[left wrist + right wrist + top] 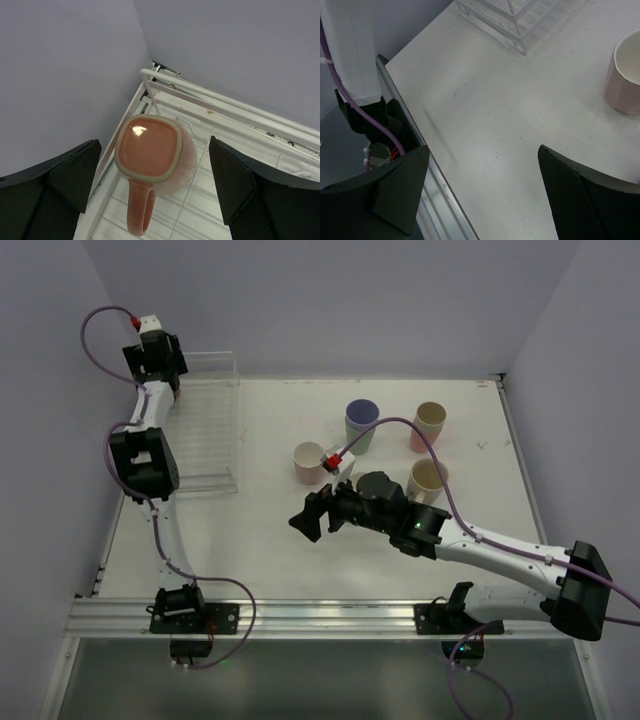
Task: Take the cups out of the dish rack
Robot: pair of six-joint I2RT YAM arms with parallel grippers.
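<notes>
White table [260, 555], dish rack [210, 430] on its far left part, pink cup [308, 464] upright just right of the rack, purple-rimmed cup [362, 426] further right, two beige-rimmed cups [429, 426] [427, 480] furthest from the rack.

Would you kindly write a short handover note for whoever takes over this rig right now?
Left gripper: open, above an upside-down pink mug at the dish rack's far end, no grip yet.
Right gripper: open, empty, over the table.
Done: pink cup, purple cup, far beige cup and near beige cup stand on the table.
Left: lift out the mug.
</notes>
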